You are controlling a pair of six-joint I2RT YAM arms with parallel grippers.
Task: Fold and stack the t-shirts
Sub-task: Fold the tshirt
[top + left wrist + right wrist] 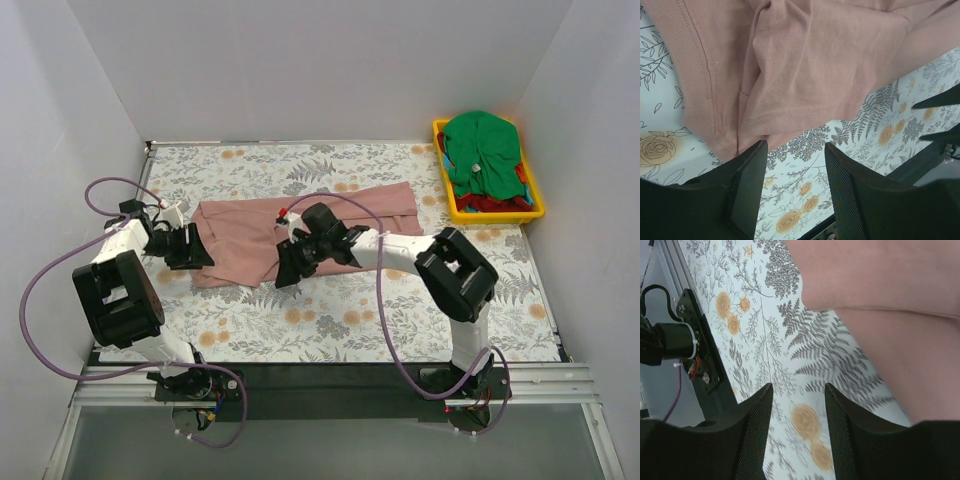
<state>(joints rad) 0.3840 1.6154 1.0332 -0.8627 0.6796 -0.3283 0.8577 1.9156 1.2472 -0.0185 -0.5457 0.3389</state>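
A dusty pink t-shirt [240,232] lies folded lengthwise across the middle of the floral table cover [400,305]. My left gripper [193,250] sits low at its left end, open and empty. In the left wrist view the shirt's hem [815,65] lies just beyond the gripper [796,146], with only table cover between the jaws. My right gripper [290,265] hovers at the shirt's near edge, also open and empty. The right wrist view shows the pink cloth [890,280] ahead of the gripper [798,388]. A green t-shirt [480,150] and some red cloth [487,203] fill the bin.
The yellow plastic bin [447,197] stands at the back right corner of the table. White walls close in the back and both sides. The left arm's purple cable [100,190] loops out near the left wall.
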